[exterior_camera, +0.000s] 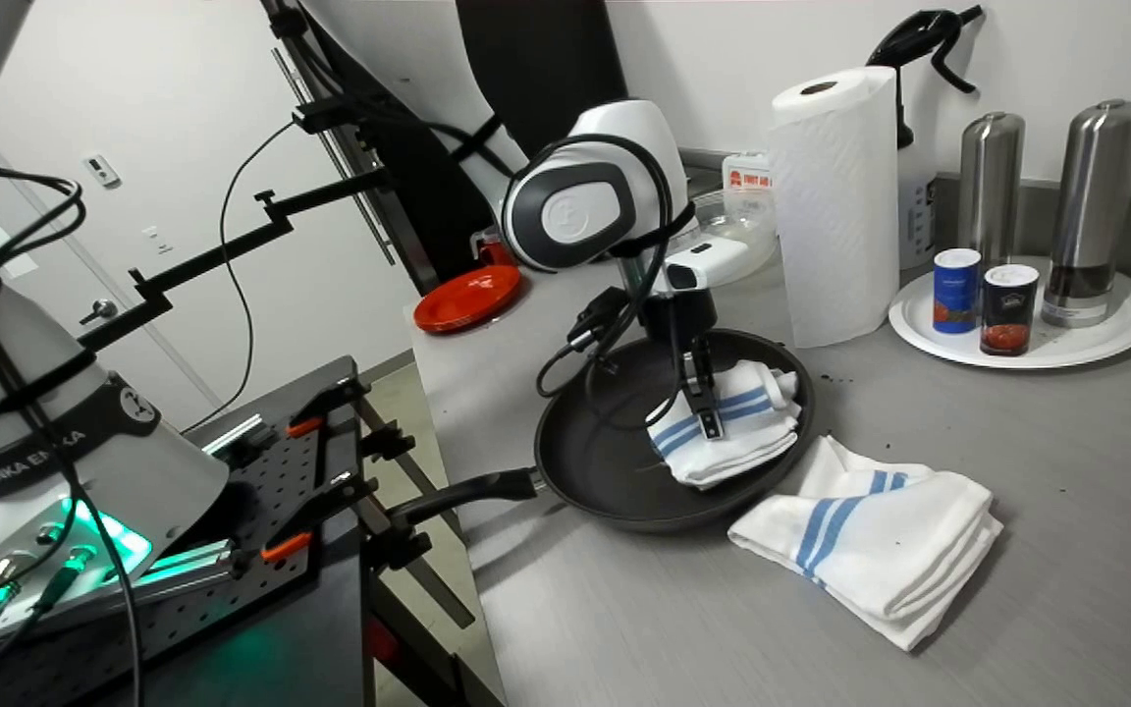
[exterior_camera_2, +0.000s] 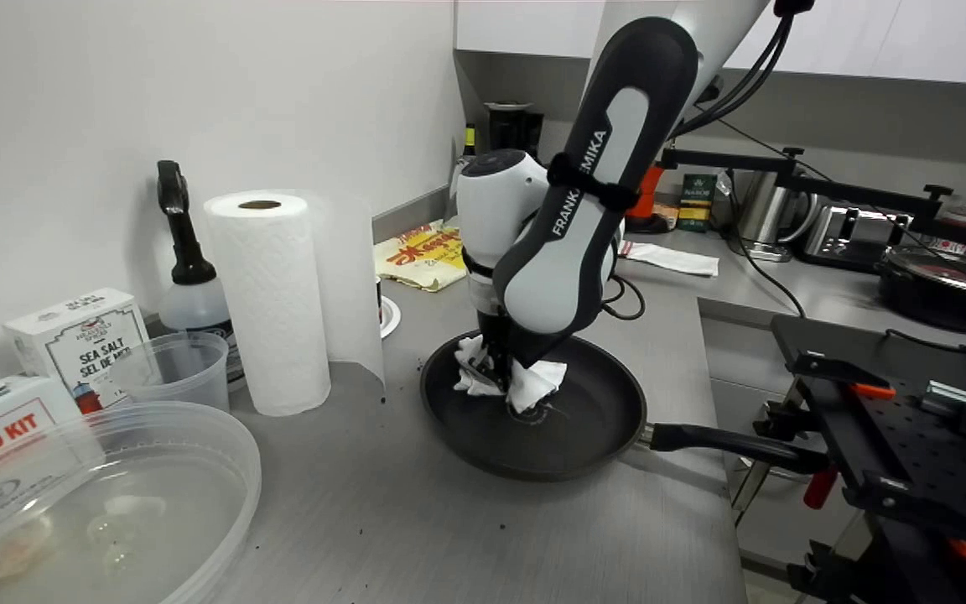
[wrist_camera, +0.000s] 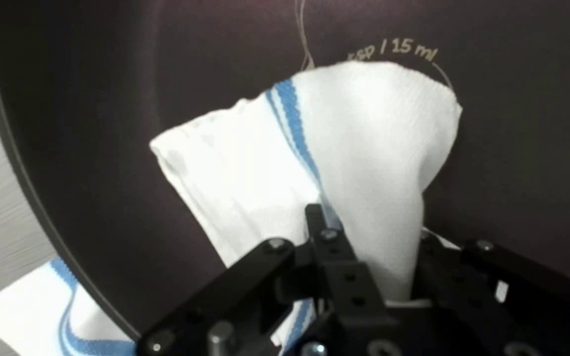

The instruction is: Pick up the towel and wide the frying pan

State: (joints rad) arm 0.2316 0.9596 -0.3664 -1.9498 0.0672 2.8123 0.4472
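Note:
The large black frying pan (exterior_camera: 595,452) (exterior_camera_2: 605,411) rests on the grey counter, its long handle (exterior_camera: 472,491) (exterior_camera_2: 734,443) reaching past the counter's edge toward the robot's base. Inside it is the towel (exterior_camera: 757,432) (exterior_camera_2: 537,384), a small white cloth with blue stripes, lying bunched against the pan's bottom. My gripper (exterior_camera: 709,420) (wrist_camera: 370,222) points down into the pan and is shut on the towel. White cloth fills the space between the fingers (wrist_camera: 334,247) in the wrist view (wrist_camera: 379,148). Parts of the grip are hidden behind the arm in an exterior view.
A larger folded white towel (exterior_camera: 904,550) with blue stripes lies against the pan's outer side. Close to the pan stands a paper towel roll (exterior_camera: 835,216) (exterior_camera_2: 269,310). A white plate (exterior_camera: 1130,329) carries mills and shakers. Red plates (exterior_camera: 467,299) and a clear tub (exterior_camera_2: 236,486) sit farther off.

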